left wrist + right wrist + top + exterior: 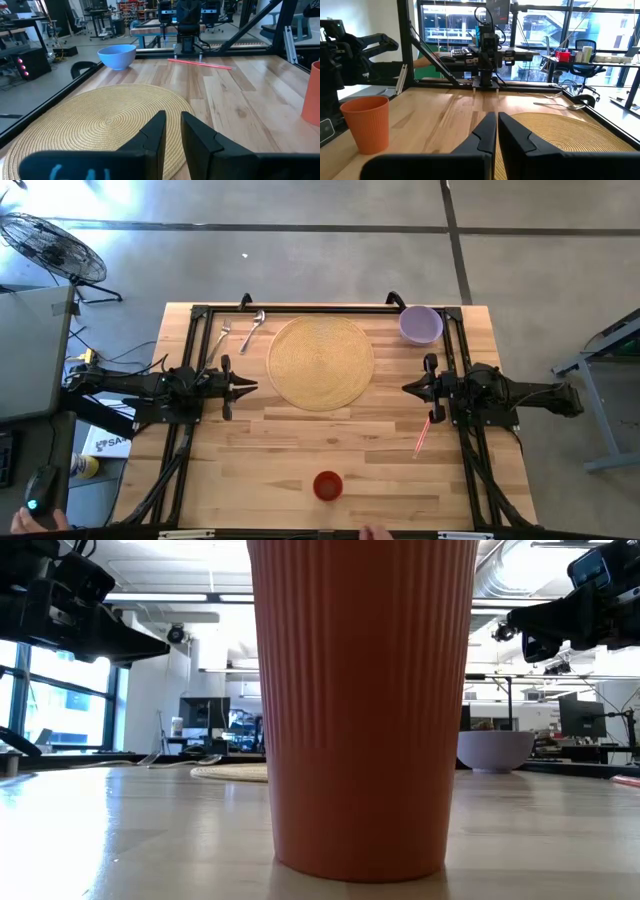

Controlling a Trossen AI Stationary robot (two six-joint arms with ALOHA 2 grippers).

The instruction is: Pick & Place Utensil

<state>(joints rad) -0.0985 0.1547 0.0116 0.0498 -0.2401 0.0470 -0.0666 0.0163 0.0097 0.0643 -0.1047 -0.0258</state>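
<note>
The wooden surface point(300, 450) is carrying a round woven placemat point(320, 362) at its centre rear. The utensils, a fork point(221, 338) and a spoon point(252, 330), are lying side by side just beyond the placemat's left rear edge, close together, apart from both arms. A lavender bowl point(421, 324) is sitting at the right rear corner, a thin pink straw point(423, 434) is lying near the right arm's base, and an orange ribbed cup point(328, 485) is standing upright near the front edge. The left hand point(247, 387) is hovering at the placemat's left edge, pointing toward the centre; its fingers point(155, 132) are standing nearly closed with only a narrow slit between them, gripping nothing. The right hand point(410, 388) is hovering just off the placemat's right edge, facing the left one; its fingers point(487, 132) are likewise drawn almost together and holding nothing. A person's hand point(375, 532) is showing at the front edge of the surface.
</note>
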